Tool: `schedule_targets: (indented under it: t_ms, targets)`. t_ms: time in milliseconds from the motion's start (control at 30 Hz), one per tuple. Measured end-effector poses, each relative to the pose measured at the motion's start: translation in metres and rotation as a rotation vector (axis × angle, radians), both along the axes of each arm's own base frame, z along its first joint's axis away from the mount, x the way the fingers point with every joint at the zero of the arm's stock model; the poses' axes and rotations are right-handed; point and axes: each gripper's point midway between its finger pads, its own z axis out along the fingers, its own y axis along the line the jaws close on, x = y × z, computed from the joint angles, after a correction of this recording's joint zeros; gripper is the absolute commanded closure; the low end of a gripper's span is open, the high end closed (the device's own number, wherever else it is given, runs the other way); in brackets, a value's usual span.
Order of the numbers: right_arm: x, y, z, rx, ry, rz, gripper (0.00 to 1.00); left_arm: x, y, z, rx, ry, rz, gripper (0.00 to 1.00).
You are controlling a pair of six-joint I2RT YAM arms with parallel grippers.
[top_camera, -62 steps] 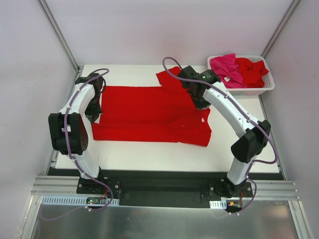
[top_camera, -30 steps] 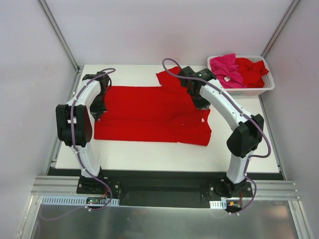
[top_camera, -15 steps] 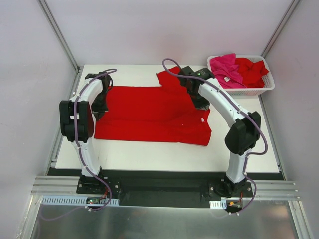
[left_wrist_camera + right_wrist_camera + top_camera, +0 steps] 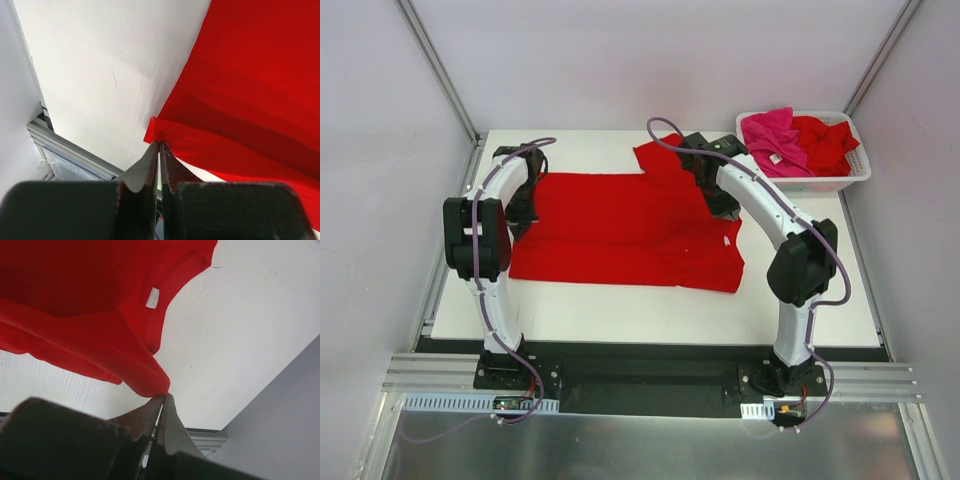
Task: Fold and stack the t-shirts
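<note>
A bright red t-shirt [image 4: 625,230] lies spread across the middle of the white table [image 4: 620,300], with one sleeve pointing to the far side. My left gripper [image 4: 520,222] is at its left edge, shut on a corner of the cloth [image 4: 159,142], which is raised off the table. My right gripper [image 4: 725,212] is at the shirt's right side near the collar, shut on a lifted fold [image 4: 164,395]. The small white neck label [image 4: 152,297] shows in the right wrist view. A magenta-pink t-shirt [image 4: 772,135] and another red t-shirt [image 4: 825,140] lie crumpled in the basket.
The white slotted basket [image 4: 860,165] stands at the far right corner of the table. Grey enclosure walls and metal posts close in the left, right and far sides. Bare table [image 4: 100,65] lies left of the shirt, and a strip runs along the near edge.
Both grippers have moved down a little. The left gripper has shifted toward the far side, pulling the shirt's left edge slightly right. The right gripper has moved mostly down.
</note>
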Motion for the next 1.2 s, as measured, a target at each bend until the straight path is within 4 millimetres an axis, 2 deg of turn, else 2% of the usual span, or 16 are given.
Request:
schedule_targets:
  t_ms: [433, 700, 1200]
  targets:
    - [0.009, 0.005, -0.010, -0.009, 0.015, -0.004, 0.99, 0.001, 0.000, -0.012, 0.000, 0.037, -0.007, 1.00]
    - [0.015, 0.009, -0.021, -0.020, 0.036, -0.004, 0.99, 0.004, 0.000, -0.010, 0.000, 0.031, -0.011, 1.00]
    - [0.031, 0.018, -0.013, 0.012, -0.016, -0.014, 0.99, 0.006, 0.001, -0.012, 0.001, 0.037, -0.015, 1.00]
